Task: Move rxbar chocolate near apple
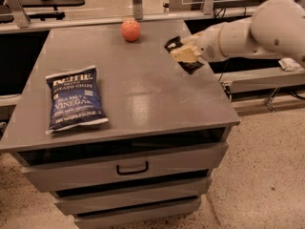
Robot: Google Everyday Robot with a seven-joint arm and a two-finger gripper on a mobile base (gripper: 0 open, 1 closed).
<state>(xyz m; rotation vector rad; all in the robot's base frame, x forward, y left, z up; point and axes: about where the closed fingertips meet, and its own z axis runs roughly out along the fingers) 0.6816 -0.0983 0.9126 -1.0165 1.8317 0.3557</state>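
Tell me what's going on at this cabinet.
A robot arm reaches in from the right. Its gripper has its jaws closed on the rxbar chocolate, holding it over the right rear part of the grey cabinet top. The apple sits near the far edge, left of the bar and apart from it, so the bar is not yet set down beside it. A blue bag of salt and vinegar chips lies flat at the front left.
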